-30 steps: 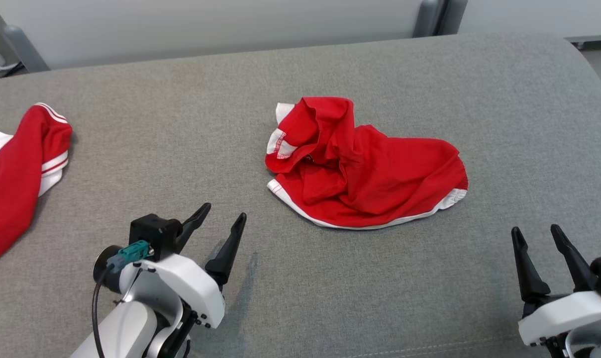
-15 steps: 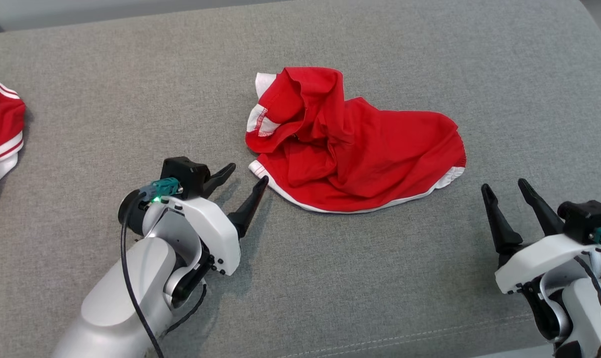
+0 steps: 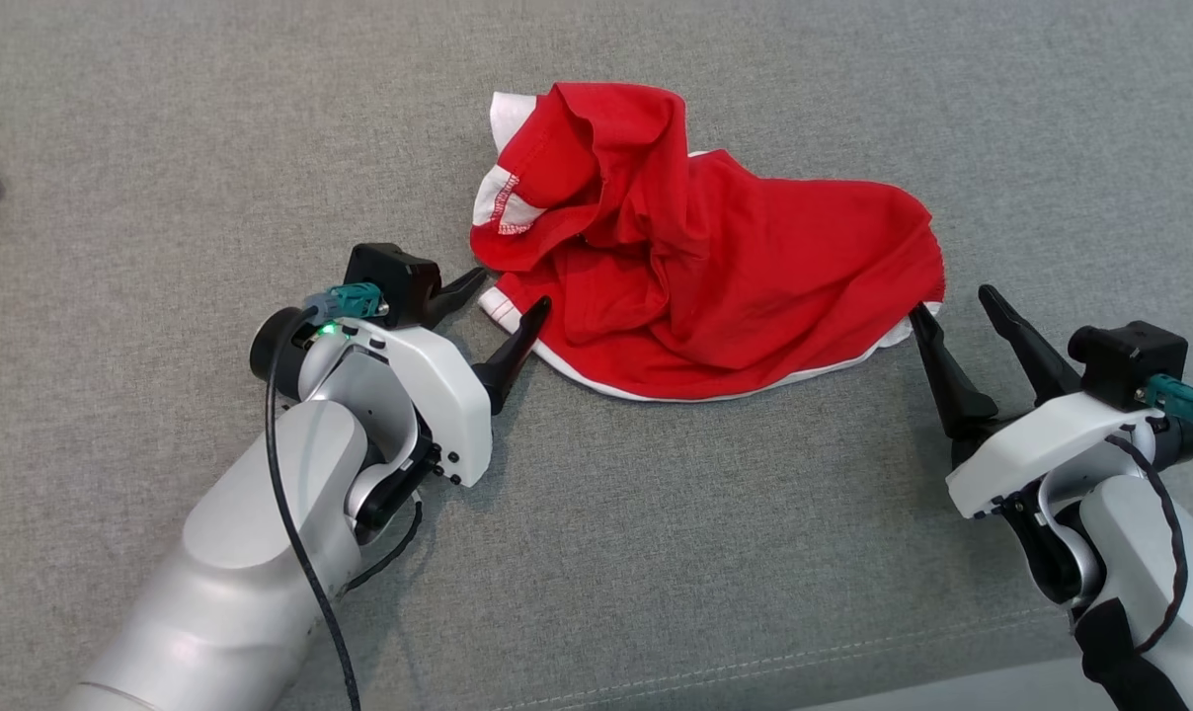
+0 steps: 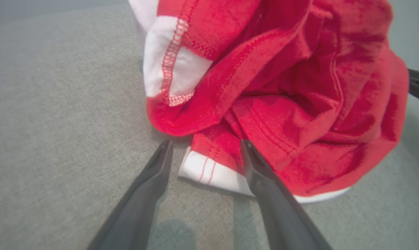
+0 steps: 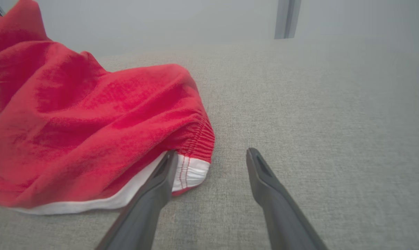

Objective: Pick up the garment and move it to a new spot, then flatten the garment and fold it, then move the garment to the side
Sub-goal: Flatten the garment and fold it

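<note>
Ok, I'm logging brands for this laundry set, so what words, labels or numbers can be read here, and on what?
No text can be read in these views.
The red garment shows only white trim and red stitching, with no tag or print.
The teal connector behind the left hand has no legible marking.
The grey cushion is plain.

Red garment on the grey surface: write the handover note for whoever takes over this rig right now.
Left claw: open, holding nothing, a white-hemmed corner of the garment lying between its fingers.
Right claw: open, holding nothing, one finger at the opposite hem corner; contact cannot be told.
Garment: crumpled heap in the middle of the grey fabric surface.
Done: nothing; the garment is not yet picked up.
Left: grasp, move to a new spot, flatten, fold, set aside.
</note>
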`<state>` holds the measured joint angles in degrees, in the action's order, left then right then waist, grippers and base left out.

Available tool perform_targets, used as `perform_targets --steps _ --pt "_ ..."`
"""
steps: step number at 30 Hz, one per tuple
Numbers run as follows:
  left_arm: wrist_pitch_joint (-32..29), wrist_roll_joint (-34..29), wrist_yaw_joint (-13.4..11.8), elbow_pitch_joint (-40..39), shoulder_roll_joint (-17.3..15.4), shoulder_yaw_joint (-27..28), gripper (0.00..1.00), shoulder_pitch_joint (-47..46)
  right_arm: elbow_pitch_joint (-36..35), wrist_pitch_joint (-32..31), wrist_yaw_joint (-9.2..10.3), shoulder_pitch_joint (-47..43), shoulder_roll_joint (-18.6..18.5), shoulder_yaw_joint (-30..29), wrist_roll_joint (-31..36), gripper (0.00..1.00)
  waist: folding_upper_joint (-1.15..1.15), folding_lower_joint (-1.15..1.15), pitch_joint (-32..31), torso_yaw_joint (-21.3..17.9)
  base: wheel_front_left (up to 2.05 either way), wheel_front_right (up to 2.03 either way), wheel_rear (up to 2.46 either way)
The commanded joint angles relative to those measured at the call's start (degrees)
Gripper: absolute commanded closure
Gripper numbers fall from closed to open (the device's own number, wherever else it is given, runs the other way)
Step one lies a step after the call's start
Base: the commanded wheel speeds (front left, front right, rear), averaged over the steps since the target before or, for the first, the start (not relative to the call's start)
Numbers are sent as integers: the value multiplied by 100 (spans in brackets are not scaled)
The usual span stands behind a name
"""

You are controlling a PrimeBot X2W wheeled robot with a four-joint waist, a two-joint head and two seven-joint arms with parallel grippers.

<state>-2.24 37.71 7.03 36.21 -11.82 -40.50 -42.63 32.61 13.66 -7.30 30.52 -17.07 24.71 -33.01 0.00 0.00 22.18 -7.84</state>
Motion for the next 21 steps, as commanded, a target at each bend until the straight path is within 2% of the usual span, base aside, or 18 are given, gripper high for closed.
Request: perform_targets --steps 1,14,15,16,17,18,19,21 --pt "76 21 16 -70 -122 138 0 -241 -53 88 -19 43 -108 109 -73 0 0 0 68 8 0 0 0" --pt "-94 192 36 289 33 -93 0 -454 8 118 -19 265 -408 902 -730 0 0 0 199 173 0 0 0" --pt "-112 212 37 299 37 -106 0 -451 8 118 -19 262 -424 947 -771 5 0 0 195 178 0 0 0" --pt "-132 237 38 305 42 -118 0 -446 8 120 -19 262 -442 975 -806 39 0 0 192 182 0 0 0" --pt "-159 255 39 306 43 -143 41 -444 11 121 -19 259 -458 994 -832 61 0 0 189 183 0 0 0" --pt "-161 276 39 298 41 -158 82 -441 11 123 -19 251 -468 1012 -861 100 0 0 185 184 0 0 0" --pt "-153 316 40 284 48 -162 100 -428 5 124 -19 236 -485 1028 -880 100 0 0 176 189 0 0 0" --pt "-161 365 42 267 44 -194 100 -410 -30 127 -19 172 -531 1043 -918 100 0 0 159 202 0 0 0"
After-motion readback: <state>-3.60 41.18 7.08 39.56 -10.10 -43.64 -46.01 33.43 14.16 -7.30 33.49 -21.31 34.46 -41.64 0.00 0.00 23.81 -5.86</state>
